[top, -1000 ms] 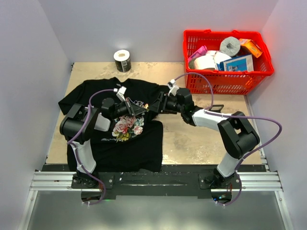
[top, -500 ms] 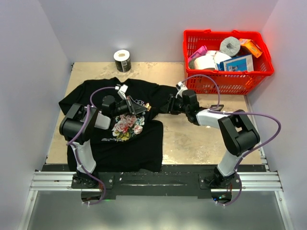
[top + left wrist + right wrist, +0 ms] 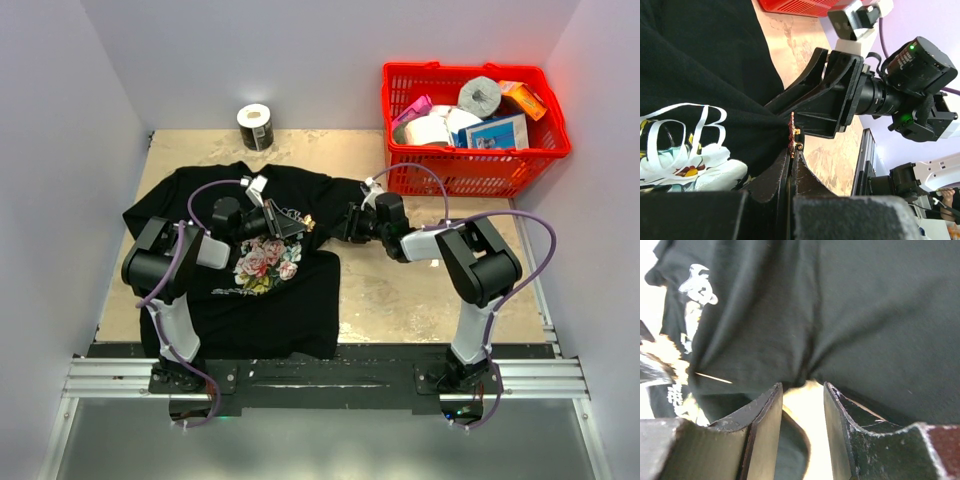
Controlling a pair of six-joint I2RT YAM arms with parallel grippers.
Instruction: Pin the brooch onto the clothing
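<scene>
The left tool [image 3: 792, 152] is clenched on the tiny brooch [image 3: 793, 134] in the air above the black T-shirt [image 3: 700, 60], while the right tool [image 3: 802, 386] hangs released and empty nearby, so pinning looks not yet begun.

We are seeing the T-shirt [image 3: 300, 300] as matt black cloth, its white print [image 3: 675, 120] lying flat and chalky. The brooch [image 3: 793, 134] is giving off a metallic glint. The jaws are looking like dull black plastic, scuffed at the edges. The basket [image 3: 470, 175] is shining as glossy red plastic, and the surface [image 3: 400, 290] is showing a mottled, matt tan.
</scene>
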